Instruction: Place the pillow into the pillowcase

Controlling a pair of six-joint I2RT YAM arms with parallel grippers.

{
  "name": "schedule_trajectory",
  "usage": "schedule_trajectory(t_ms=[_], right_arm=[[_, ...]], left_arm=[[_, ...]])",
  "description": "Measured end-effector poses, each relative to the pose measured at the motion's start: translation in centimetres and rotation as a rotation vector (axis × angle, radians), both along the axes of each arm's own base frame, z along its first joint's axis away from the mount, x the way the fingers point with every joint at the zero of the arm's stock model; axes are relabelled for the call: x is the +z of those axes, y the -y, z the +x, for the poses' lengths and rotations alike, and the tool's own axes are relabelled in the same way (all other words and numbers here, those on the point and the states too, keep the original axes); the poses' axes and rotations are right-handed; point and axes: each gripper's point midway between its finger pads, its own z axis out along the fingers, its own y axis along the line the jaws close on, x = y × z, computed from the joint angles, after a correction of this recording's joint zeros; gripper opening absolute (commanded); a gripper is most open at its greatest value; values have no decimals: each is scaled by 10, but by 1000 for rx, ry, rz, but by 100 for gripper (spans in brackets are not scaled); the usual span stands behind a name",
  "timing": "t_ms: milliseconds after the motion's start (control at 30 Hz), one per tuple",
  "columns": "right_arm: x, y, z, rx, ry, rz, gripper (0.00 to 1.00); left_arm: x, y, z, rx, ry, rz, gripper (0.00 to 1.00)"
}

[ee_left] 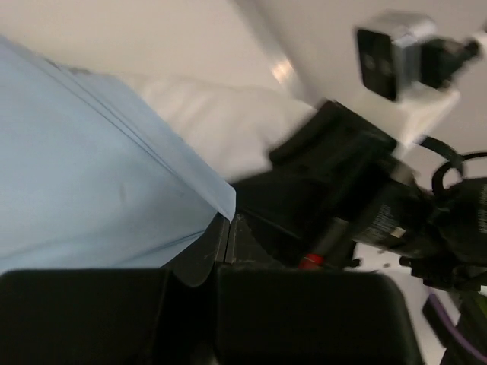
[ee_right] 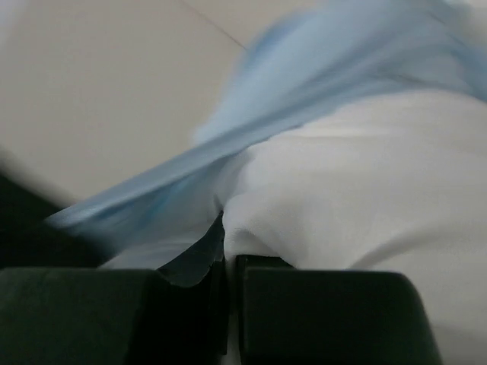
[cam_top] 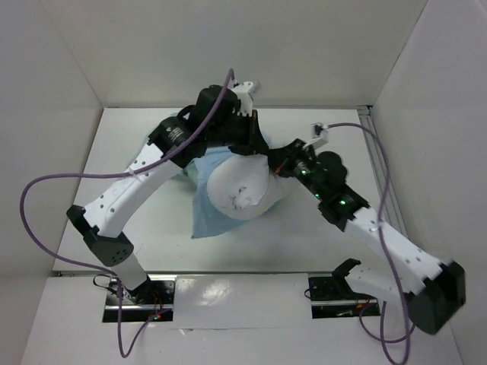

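The white pillow (cam_top: pixel 242 190) hangs bunched above the table's middle, partly on the light blue pillowcase (cam_top: pixel 207 214). My left gripper (cam_top: pixel 247 146) sits at the pillow's far edge. In the left wrist view it (ee_left: pixel 227 228) is shut on a corner of the pillowcase (ee_left: pixel 91 175), with the pillow (ee_left: pixel 221 125) behind it. My right gripper (cam_top: pixel 278 163) is at the pillow's far edge too. The right wrist view shows it (ee_right: pixel 228 245) shut on a fold of the pillow (ee_right: pixel 358 190), and the pillowcase (ee_right: pixel 289 91) drapes just above, blurred.
White walls enclose the table (cam_top: pixel 137 236) on three sides. A metal rail (cam_top: pixel 380 175) runs along the right edge. Purple cables (cam_top: pixel 46 190) loop off both arms. The right arm's wrist and its camera (ee_left: pixel 396 53) are close to my left gripper.
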Motion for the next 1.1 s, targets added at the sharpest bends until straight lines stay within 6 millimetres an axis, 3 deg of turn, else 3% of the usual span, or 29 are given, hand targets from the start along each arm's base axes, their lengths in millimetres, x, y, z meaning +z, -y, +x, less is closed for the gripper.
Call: schedule_trajectory(t_ms=[67, 133, 200, 233, 267, 333, 433, 500, 533, 633, 667, 733, 833, 933, 1000, 1100], right_arm=[[-70, -15, 26, -5, -146, -75, 0], [-131, -18, 40, -23, -283, -156, 0], [-181, -5, 42, -70, -410, -261, 0], [-191, 5, 42, -99, -443, -297, 0], [-192, 12, 42, -120, -451, -323, 0], [-167, 16, 46, -143, -407, -333, 0], [-85, 13, 49, -160, -237, -272, 0], [-23, 12, 38, -152, -103, -193, 0], [-3, 11, 31, -143, -56, -160, 0], [19, 11, 17, -135, 7, -88, 0], [17, 9, 15, -133, 9, -72, 0], [-6, 1, 12, -120, -29, -58, 0], [-68, -11, 8, -121, -144, -126, 0], [-127, -11, 3, -139, -267, -235, 0], [-146, -8, -2, -142, -308, -273, 0], [-153, -7, -4, -149, -324, -280, 0]], left_arm=[[-43, -8, 7, 37, -83, 106, 0], [-73, -16, 10, 61, -148, 189, 0], [-85, -19, 8, 64, -185, 225, 0], [-84, -17, 5, 48, -192, 215, 0], [-77, -13, 0, 28, -197, 189, 0], [-53, -4, -11, -26, -179, 117, 0], [-9, 1, -31, -105, -129, -6, 0], [14, -5, -46, -155, -106, -68, 0], [22, -9, -52, -171, -101, -91, 0], [37, -18, -50, -191, -80, -151, 0], [35, -21, -45, -189, -84, -158, 0], [19, -25, -30, -173, -125, -145, 0], [-24, -27, -4, -133, -235, -87, 0], [-72, -27, 14, -93, -356, -13, 0], [-97, -28, 20, -76, -413, 23, 0], [-113, -29, 21, -69, -448, 44, 0]])
